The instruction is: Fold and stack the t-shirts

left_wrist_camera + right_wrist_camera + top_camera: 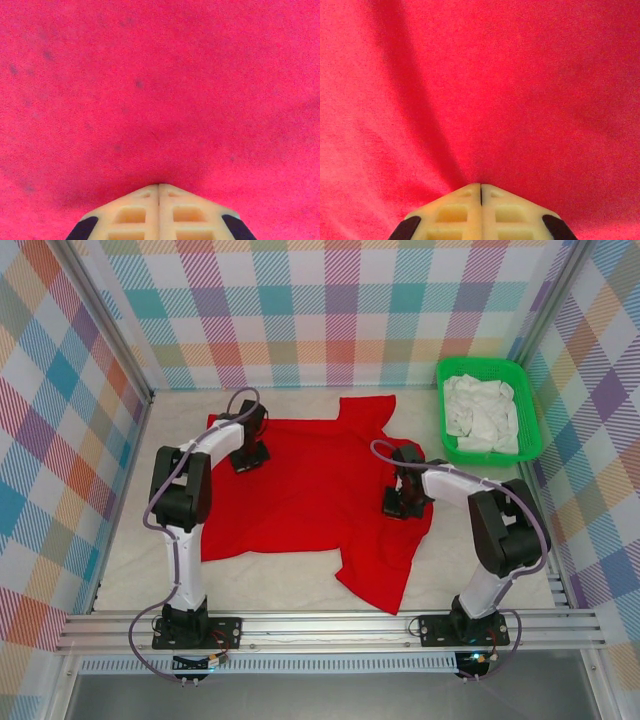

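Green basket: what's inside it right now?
Crumpled white cloth fills the green basket. How many pieces, and anything beneath them, cannot be seen: the cloth covers the floor.

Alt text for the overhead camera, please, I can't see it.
A red t-shirt lies spread on the table, the left gripper and right gripper both closed on it. A green basket of white cloth sits far right.

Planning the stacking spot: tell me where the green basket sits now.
In the top external view, the green basket sits in the far right corner of the table, holding white cloth, beside the red t-shirt.
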Tool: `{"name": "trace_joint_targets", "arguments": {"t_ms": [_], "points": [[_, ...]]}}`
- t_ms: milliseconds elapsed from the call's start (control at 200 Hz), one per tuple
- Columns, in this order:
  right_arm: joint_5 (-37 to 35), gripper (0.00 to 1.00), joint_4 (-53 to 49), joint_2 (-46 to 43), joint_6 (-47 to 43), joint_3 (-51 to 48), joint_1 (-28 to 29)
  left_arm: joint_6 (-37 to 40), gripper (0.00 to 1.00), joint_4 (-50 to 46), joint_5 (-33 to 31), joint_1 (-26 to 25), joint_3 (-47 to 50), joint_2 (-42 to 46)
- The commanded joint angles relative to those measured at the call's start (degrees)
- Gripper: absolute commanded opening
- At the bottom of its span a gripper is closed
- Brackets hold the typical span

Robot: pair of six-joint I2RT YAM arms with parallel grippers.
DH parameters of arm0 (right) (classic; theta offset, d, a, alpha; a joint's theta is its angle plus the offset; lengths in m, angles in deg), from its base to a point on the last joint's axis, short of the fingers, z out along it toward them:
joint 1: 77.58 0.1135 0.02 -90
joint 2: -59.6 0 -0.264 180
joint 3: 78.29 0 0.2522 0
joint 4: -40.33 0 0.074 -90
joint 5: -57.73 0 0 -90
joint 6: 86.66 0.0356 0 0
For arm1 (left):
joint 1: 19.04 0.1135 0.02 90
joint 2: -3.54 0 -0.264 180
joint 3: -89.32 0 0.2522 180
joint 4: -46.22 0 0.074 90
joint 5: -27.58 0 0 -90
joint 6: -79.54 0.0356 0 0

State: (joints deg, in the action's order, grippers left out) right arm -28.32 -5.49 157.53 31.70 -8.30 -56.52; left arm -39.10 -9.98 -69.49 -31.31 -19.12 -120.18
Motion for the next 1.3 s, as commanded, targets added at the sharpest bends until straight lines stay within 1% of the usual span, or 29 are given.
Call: {"name": "trace_joint_targets", "arguments": {"t_ms": [0,80,135,230,305,365,480,555,680,765,835,925,970,1065,1185,1295], "points": [[1.2,0.04,-4.5,-2.6,1.5,-0.7,0.0,1.8,0.06,-4.7,-1.4,1.0,-3.2,0.1],[2.2,0.05,-5.0,-4.5,1.6,-0.3,0.0,1.8,0.06,-5.1,-0.5,0.9,-3.5,1.0],[1.3,0.08,-5.9,-5.3,0.9,1.3,-0.1,1.6,0.06,-4.9,0.5,0.6,-2.8,2.1],[-1.6,0.13,-9.1,-4.7,-2.1,8.1,-1.1,1.7,0.07,-4.9,2.4,-0.9,-1.5,4.3],[-2.4,0.16,-10.3,-2.7,-4.9,15.0,-3.1,2.0,0.07,-5.2,3.7,-3.4,-0.8,6.0],[-3.1,0.2,-10.8,0.5,-7.2,21.2,-4.9,2.2,0.08,-5.3,4.9,-5.6,-0.7,6.8],[-2.5,0.36,-12.1,8.8,-10.7,35.4,-7.6,1.9,0.08,-5.0,7.0,-10.7,-1.3,7.0],[-1.2,0.45,-13.4,15.7,-11.8,45.5,-8.6,1.2,0.08,-4.3,8.5,-13.8,-2.7,6.0],[0.7,0.5,-18.0,28.7,-11.5,63.2,-9.9,0.2,0.08,-4.2,10.3,-18.0,-7.7,1.8],[1.8,0.5,-20.6,37.2,-10.1,74.2,-10.9,0.0,0.08,-5.1,11.6,-20.3,-12.5,-2.4],[4.0,0.48,-21.5,43.2,-8.9,81.9,-11.7,0.0,0.08,-5.5,12.7,-22.1,-16.6,-5.3],[8.1,0.41,-21.1,49.3,-6.8,89.1,-12.7,-0.5,0.08,-4.7,14.3,-24.1,-20.1,-8.7],[9.9,0.37,-20.0,51.1,-5.7,90.8,-13.0,-0.7,0.08,-3.8,15.6,-24.8,-21.1,-10.2],[12.8,0.33,-17.0,53.4,-3.4,91.0,-13.3,-1.5,0.08,-1.9,17.3,-26.1,-22.5,-13.0],[15.8,0.31,-14.2,56.0,0.2,91.6,-13.3,-2.6,0.08,-1.1,18.5,-26.9,-22.8,-16.1],[17.8,0.3,-13.9,59.4,4.4,93.3,-13.3,-3.0,0.08,-1.7,17.7,-27.0,-20.3,-16.8]]}}
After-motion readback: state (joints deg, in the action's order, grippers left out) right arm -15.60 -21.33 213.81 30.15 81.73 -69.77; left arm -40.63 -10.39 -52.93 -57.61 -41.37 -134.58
